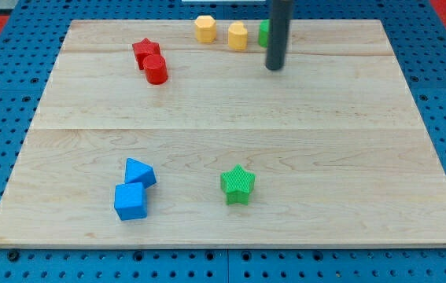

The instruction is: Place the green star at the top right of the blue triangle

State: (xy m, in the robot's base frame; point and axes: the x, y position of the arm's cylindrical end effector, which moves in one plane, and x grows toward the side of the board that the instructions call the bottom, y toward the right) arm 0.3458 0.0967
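Observation:
The green star (237,184) lies on the wooden board (325,141) near the view's bottom, a little right of centre. The blue triangle (139,172) lies to its left, touching a blue cube (130,201) just below it. My tip (274,67) is moving near the view's top, right of centre, far above the green star and touching no block.
Two yellow blocks (205,28) (237,35) sit at the top edge. A green block (264,33) is partly hidden behind the rod. A red star (145,51) and a red cylinder (156,70) touch at the upper left.

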